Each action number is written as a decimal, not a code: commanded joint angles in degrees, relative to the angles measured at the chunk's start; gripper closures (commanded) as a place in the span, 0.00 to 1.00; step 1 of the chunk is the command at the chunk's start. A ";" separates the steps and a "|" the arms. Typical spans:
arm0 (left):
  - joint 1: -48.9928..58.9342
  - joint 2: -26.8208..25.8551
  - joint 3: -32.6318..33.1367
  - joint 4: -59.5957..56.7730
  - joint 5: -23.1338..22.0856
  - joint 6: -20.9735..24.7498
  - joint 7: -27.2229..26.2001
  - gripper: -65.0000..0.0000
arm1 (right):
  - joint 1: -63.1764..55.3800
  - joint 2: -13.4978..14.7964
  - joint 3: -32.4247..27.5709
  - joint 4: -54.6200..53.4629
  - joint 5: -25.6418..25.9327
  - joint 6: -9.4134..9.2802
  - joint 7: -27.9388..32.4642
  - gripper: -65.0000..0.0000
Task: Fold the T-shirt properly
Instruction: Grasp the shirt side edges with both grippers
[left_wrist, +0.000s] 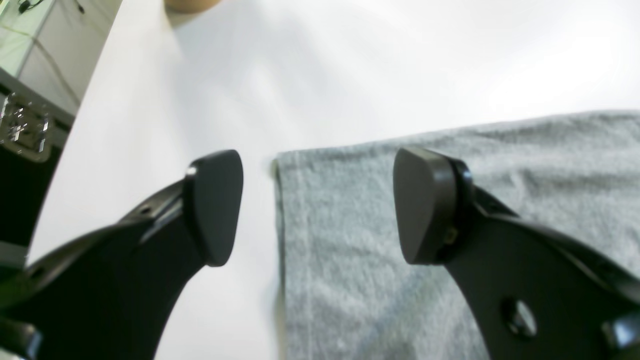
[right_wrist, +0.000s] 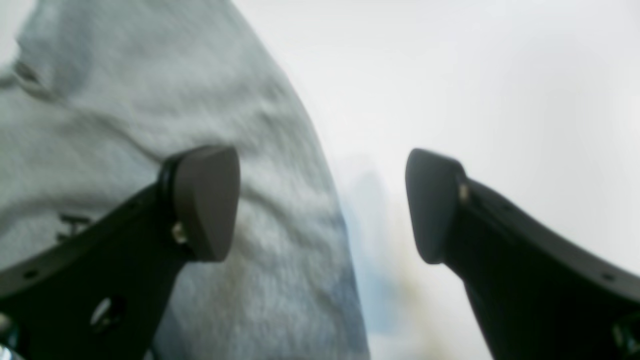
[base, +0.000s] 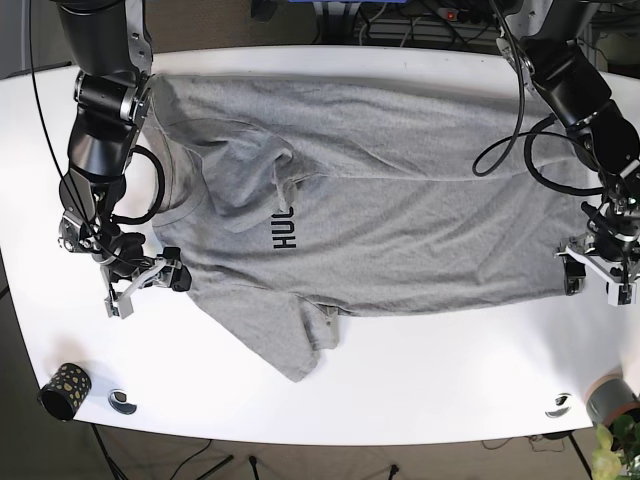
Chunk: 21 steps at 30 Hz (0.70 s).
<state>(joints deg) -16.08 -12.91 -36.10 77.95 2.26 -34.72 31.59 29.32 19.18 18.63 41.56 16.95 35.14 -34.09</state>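
Currently, the grey T-shirt (base: 370, 200) lies across the middle of the white table (base: 430, 390), its far side folded over toward the middle, its collar toward 9 o'clock in the base view and its hem toward 3 o'clock; one sleeve (base: 300, 345) points toward 6 o'clock and black lettering (base: 284, 228) runs across the chest. The left gripper (base: 598, 278) sits at the 3 o'clock side of the base view, at the hem corner nearest 5 o'clock. In the left wrist view the left gripper (left_wrist: 318, 206) is released, jaws spread wide: one pad is over the bare table, the other over the fabric, and the vertical hem edge (left_wrist: 279, 240) lies between them. The right gripper (base: 145, 280) sits at 8 o'clock in the base view, beside the shoulder area. In the right wrist view the right gripper (right_wrist: 322, 205) is likewise released, with one pad over the cloth, the other over the table, and the shirt's edge between. A dark patterned cup (base: 64, 388) stands at the 7 o'clock corner of the table.
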 joint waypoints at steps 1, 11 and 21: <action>-1.20 -1.03 -0.17 0.33 -0.64 0.21 -1.22 0.33 | 1.58 1.17 0.14 -0.81 0.68 0.34 1.07 0.25; -1.46 -4.54 -0.08 -5.82 -0.64 4.26 -1.31 0.32 | -0.35 -2.43 0.14 -1.34 0.68 0.43 1.16 0.25; -8.14 -8.15 -0.08 -17.78 -0.64 13.14 -1.40 0.20 | -0.27 -4.28 0.14 -1.34 0.68 0.34 1.95 0.55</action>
<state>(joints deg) -22.17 -19.68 -36.16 60.80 1.76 -22.26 31.18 28.01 14.44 18.79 39.70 18.20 35.79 -31.51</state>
